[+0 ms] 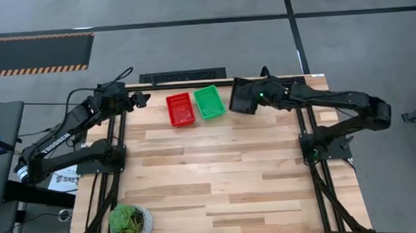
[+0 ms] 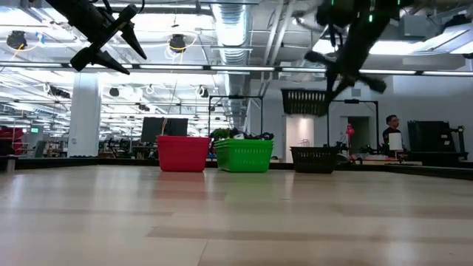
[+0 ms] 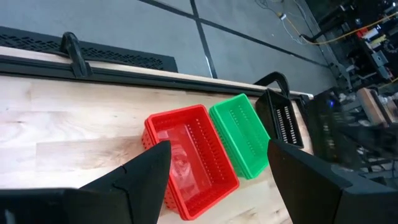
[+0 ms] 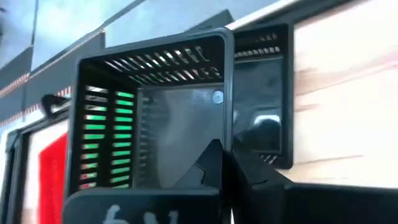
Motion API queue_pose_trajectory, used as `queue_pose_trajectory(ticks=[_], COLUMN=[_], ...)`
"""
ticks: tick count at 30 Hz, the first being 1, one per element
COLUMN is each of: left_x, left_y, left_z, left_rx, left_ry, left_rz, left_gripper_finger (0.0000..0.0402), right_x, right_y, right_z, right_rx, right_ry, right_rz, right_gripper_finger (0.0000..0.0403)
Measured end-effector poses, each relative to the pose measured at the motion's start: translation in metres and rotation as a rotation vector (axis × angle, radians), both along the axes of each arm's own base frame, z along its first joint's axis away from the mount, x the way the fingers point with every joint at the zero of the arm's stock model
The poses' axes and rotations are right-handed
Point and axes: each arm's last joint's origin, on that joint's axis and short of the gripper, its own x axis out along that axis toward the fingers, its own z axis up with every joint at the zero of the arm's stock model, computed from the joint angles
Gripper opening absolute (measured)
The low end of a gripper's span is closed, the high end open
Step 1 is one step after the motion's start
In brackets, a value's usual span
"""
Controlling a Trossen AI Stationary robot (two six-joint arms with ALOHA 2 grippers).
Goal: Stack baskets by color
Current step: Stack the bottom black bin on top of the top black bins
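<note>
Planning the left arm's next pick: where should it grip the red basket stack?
Grip a long side wall of the red basket stack, coming straight down from above: it sits upright, open side up, rim exposed. Choose the outer wall; the green basket stack crowds the other.

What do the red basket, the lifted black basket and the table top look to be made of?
Red basket: seemingly moulded plastic, slightly glossy, with rows of punched slots.
Black basket, pinched by the right gripper: apparently the same slotted plastic, green showing through its slits.
Table top: pale wood planks with visible grain and joints, matte; whether sealed is unclear.
</note>
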Motion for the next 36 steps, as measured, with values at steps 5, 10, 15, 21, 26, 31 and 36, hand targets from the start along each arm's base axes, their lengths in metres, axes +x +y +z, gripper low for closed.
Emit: queue_pose_trajectory(ticks=[5,10,15,21,26,31,36], left_x=[0.0,0.0,0.0,0.0,-0.001,-0.002,-0.003], left_y=[0.0,0.0,0.0,0.0,0.001,0.002,0.003], left_z=[0.0,0.0,0.0,0.0,0.0,0.0,0.0], left_rx=[0.002,0.005,0.005,0.016,0.011,0.004,0.024], left_ry=[0.001,0.002,0.004,0.015,0.008,-0.005,0.01], left_rz=[0.003,0.008,0.008,0.007,0.053,0.101,0.143], left_gripper_finger=[0.0256,0.0256,0.0256,0.0256,0.0256,0.0256,0.0256], right_x=[-0.006,-0.017,-0.024,-0.022,-0.02,-0.02,-0.012], right_y=[-0.031,-0.058,-0.073,-0.083,-0.09,-0.097,-0.094], right_z=[-0.027,-0.041,-0.049,-0.062,-0.078,-0.088,-0.087], right_rx=[0.007,0.049,0.082,0.087,0.109,0.137,0.101], right_ry=[-0.041,0.008,0.057,0.117,0.182,0.201,0.194], right_rz=[-0.042,-0.045,0.0,0.042,0.076,0.07,0.145], right_gripper_finger=[0.0011,0.002,0.0024,0.0023,0.0042,0.0056,0.007])
